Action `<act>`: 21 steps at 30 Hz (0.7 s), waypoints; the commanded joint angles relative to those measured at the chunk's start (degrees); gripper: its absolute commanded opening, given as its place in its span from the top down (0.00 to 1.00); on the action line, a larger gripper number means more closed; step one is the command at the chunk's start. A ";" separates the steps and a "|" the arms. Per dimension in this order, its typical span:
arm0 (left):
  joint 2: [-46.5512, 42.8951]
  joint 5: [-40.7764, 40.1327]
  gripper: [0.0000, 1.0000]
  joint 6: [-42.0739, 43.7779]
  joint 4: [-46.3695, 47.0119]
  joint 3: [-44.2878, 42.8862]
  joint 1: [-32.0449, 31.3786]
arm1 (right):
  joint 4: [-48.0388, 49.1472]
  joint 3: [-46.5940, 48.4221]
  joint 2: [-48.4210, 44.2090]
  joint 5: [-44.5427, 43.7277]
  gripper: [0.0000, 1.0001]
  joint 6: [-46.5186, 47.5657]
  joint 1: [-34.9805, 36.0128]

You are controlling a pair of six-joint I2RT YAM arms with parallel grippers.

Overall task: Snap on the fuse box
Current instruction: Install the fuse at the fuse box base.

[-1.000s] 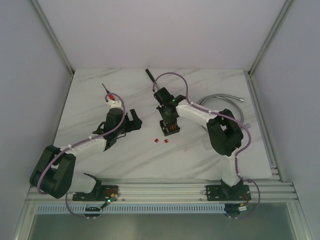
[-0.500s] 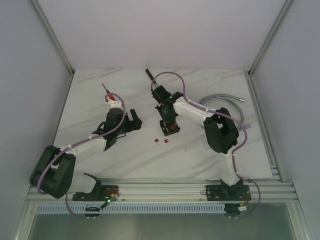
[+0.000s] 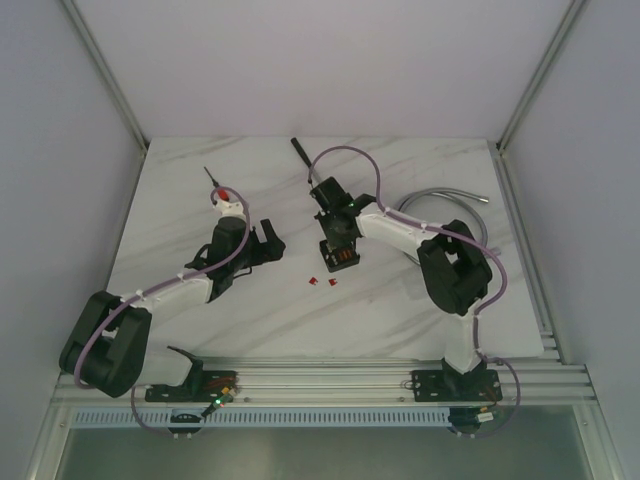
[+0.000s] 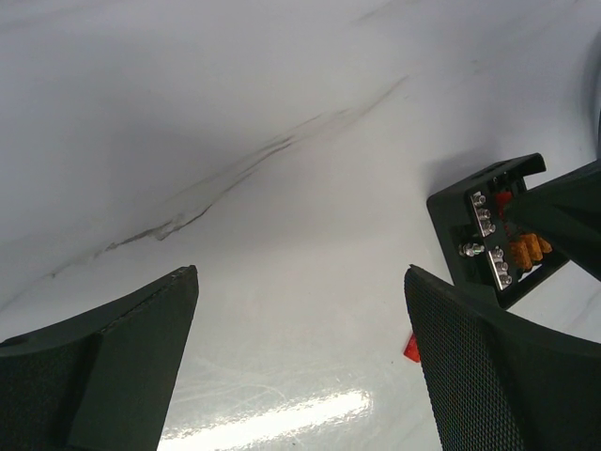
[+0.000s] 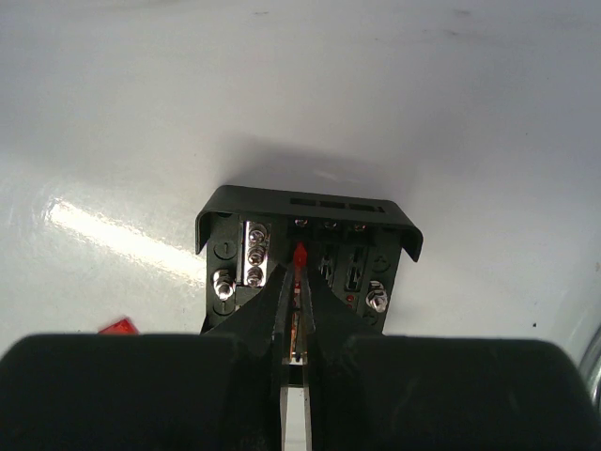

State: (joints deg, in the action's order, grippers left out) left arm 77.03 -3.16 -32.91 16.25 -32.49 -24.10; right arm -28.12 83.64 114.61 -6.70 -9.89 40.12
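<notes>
The fuse box (image 3: pixel 341 259) is a small black open box lying on the white marble table (image 3: pixel 200 300) near the middle. In the right wrist view its rim (image 5: pixel 310 201) shows silver screws and slots. My right gripper (image 3: pixel 336 243) is directly over it, its jaws shut on a thin red fuse (image 5: pixel 300 255) whose tip stands in the box's middle row; the gripper (image 5: pixel 299 282) hides part of the box. My left gripper (image 3: pixel 268 238) is open and empty, left of the box. The left wrist view shows the box (image 4: pixel 481 235) beyond its right finger (image 4: pixel 488 376).
Two tiny loose red pieces (image 3: pixel 312 281) (image 3: pixel 330 284) lie just in front of the box; one also shows in the left wrist view (image 4: pixel 411 348). A black tool (image 3: pixel 300 150) lies at the back, a red-handled tool (image 3: pixel 216 192) at back left, and a grey hose (image 3: pixel 450 198) at the right.
The right arm's wrist swayed slightly left and came back; its fingertips stayed at the fuse box. The left arm has not moved.
</notes>
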 commanded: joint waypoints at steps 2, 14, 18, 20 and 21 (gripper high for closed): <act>-1.90 1.14 0.00 -0.22 0.62 0.89 0.21 | -18.88 -8.68 12.61 5.65 1.00 -1.18 1.10; -2.85 2.57 0.00 -1.18 1.03 1.25 0.20 | -15.48 2.32 8.32 5.14 0.93 -1.26 1.15; -2.98 4.85 0.00 -1.88 1.17 0.91 0.17 | -12.45 6.01 4.06 5.93 0.82 -1.61 1.15; -3.31 5.40 0.00 -2.35 1.36 0.70 0.19 | -11.08 8.20 2.71 6.07 0.80 -1.98 1.14; -3.61 5.44 0.00 -2.48 1.36 0.68 0.18 | -10.34 8.98 2.08 5.82 0.78 -2.17 1.12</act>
State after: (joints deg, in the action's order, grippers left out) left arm 75.02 0.16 -34.28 16.29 -31.77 -24.10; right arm -34.92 90.63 116.95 -5.54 -10.28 40.29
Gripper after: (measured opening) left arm 0.998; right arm 0.195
